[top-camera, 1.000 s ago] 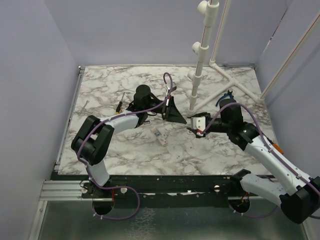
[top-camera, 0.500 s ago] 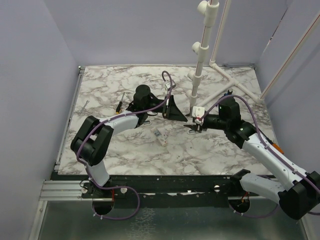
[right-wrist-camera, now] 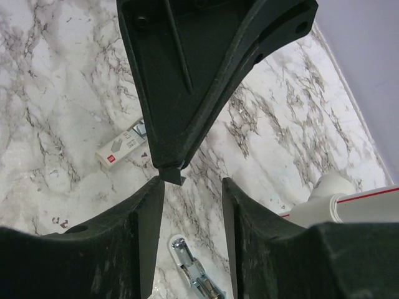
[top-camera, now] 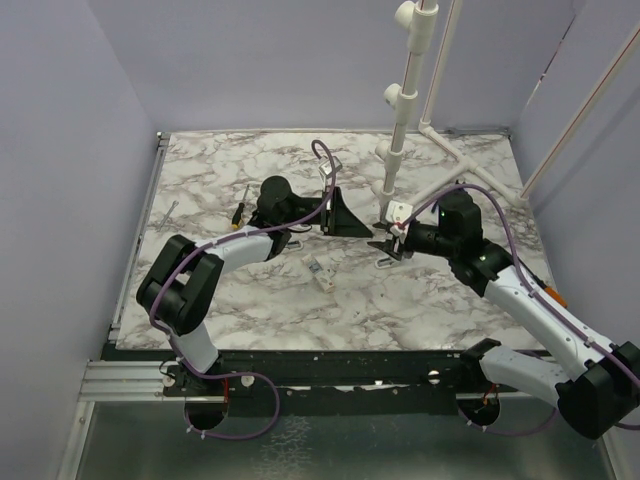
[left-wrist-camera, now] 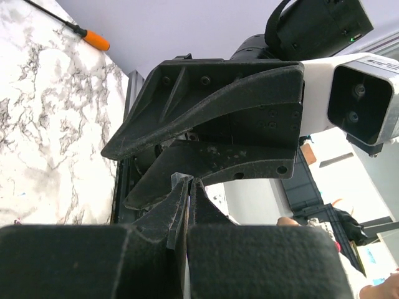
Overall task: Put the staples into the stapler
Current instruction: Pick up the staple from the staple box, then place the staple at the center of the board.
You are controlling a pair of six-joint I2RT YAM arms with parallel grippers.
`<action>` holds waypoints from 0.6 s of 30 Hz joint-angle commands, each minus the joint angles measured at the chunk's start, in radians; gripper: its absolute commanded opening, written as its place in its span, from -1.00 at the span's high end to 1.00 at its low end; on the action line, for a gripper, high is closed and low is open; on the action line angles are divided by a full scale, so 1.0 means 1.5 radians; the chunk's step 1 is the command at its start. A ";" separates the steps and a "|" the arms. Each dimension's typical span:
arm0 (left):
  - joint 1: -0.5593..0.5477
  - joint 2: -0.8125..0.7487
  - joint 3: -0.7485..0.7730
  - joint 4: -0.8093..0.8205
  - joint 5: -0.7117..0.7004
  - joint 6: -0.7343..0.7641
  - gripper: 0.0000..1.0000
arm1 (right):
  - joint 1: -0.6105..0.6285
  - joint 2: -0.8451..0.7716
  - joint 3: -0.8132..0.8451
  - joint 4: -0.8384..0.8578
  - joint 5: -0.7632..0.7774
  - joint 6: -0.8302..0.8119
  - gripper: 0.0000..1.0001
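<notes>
My left gripper [top-camera: 366, 231] is shut on the staples [right-wrist-camera: 170, 174], a short grey strip whose end sticks out past its fingertips [left-wrist-camera: 189, 182]. In the right wrist view those fingers point down from the top, and the strip's end sits just above my right gripper's [right-wrist-camera: 192, 182] left fingertip. The right gripper [top-camera: 386, 242] is open with nothing between its fingers. Below it, the stapler [right-wrist-camera: 194, 273] lies on the marble with its metal channel showing. In the left wrist view the right gripper's black fingers [left-wrist-camera: 218, 106] hang just beyond the left fingertips.
A small white oblong box [top-camera: 320, 271] lies on the marble, left of the grippers [right-wrist-camera: 121, 148]. An orange-handled screwdriver [top-camera: 240, 208] lies at the back left. A white pipe stand [top-camera: 400, 130] rises right behind the grippers.
My right gripper has moved only a little, its tips still close to the left gripper's tips. Its jaws have narrowed slightly. The left gripper has shifted a little, still shut.
</notes>
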State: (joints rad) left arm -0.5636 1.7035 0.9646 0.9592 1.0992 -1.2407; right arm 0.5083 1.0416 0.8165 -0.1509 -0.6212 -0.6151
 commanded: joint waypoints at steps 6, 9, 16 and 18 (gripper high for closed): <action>0.011 -0.020 -0.025 0.060 -0.018 -0.019 1.00 | -0.016 -0.004 0.007 -0.025 -0.055 -0.008 0.12; 0.016 -0.020 -0.023 0.061 -0.002 -0.017 1.00 | -0.022 -0.006 0.010 -0.052 -0.085 -0.038 0.12; 0.019 -0.003 -0.047 -0.087 0.008 0.126 1.00 | -0.028 0.015 0.033 -0.140 -0.021 -0.100 0.12; 0.018 0.012 -0.044 -0.203 -0.003 0.235 1.00 | -0.029 0.002 0.020 -0.149 0.002 -0.096 0.12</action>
State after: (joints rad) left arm -0.5400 1.7000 0.9073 0.9379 1.0889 -1.1694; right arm 0.4709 1.0538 0.8314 -0.2790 -0.6880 -0.7181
